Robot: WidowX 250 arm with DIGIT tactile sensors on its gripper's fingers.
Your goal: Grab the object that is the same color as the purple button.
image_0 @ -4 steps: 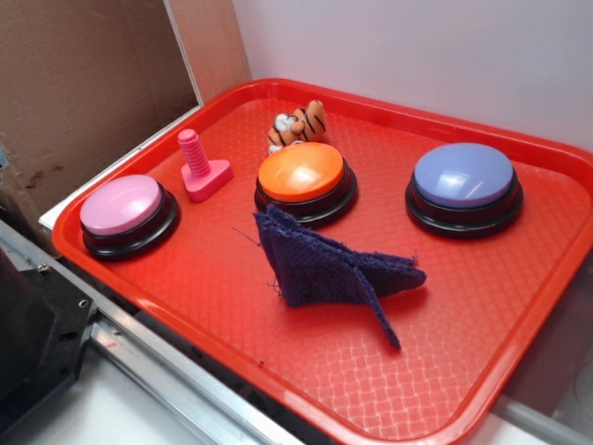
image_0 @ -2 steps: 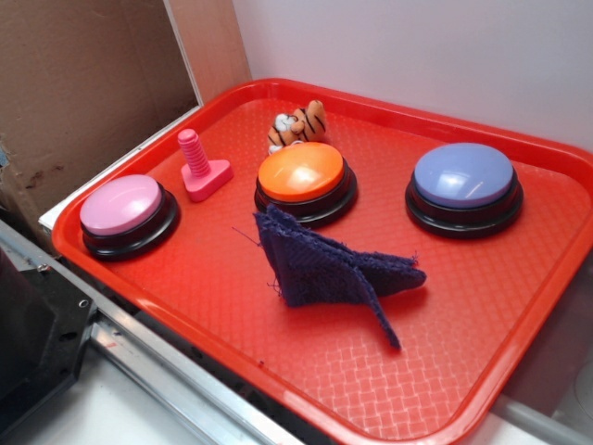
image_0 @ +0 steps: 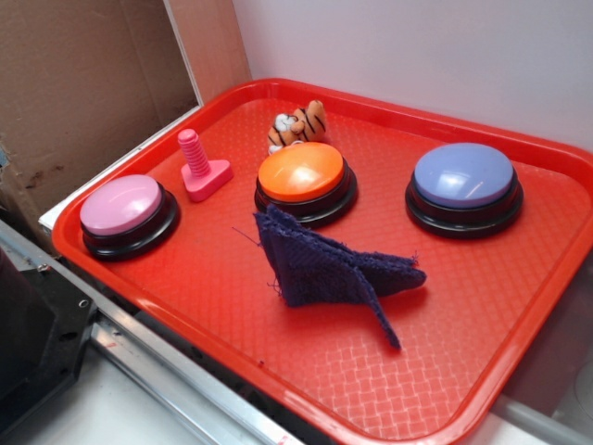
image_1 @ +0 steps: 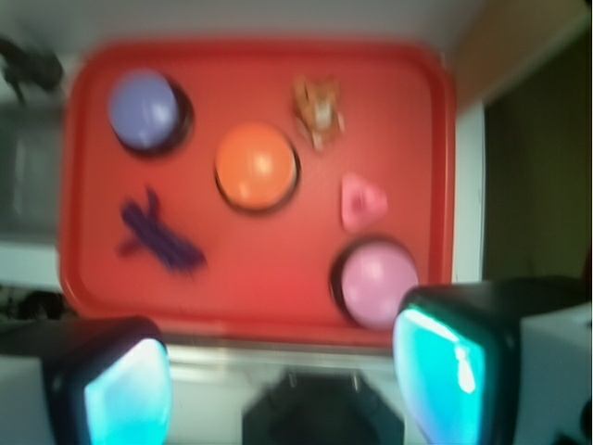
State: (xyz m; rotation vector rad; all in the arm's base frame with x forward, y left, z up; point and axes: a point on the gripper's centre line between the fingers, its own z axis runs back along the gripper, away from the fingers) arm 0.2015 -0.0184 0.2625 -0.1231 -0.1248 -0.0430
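Observation:
A crumpled dark navy-purple cloth (image_0: 329,273) with frayed edges lies near the middle of the red tray (image_0: 232,306), in front of the orange button. The purple button (image_0: 463,176), lavender-blue on a black base, stands at the tray's back right. In the blurred wrist view the cloth (image_1: 153,236) shows at the tray's left and the purple button (image_1: 144,109) above it. My gripper (image_1: 283,385) hangs high above the tray's near edge, open, with nothing between its teal-padded fingers (image_1: 440,371). No part of the gripper appears in the exterior view.
An orange button (image_0: 301,174), a pink button (image_0: 122,206), a pink plastic bolt (image_0: 199,167) and a small tiger toy (image_0: 296,125) also sit on the tray. A cardboard wall (image_0: 83,83) rises at the left, a white wall behind. A metal rail (image_0: 157,366) runs along the tray's front.

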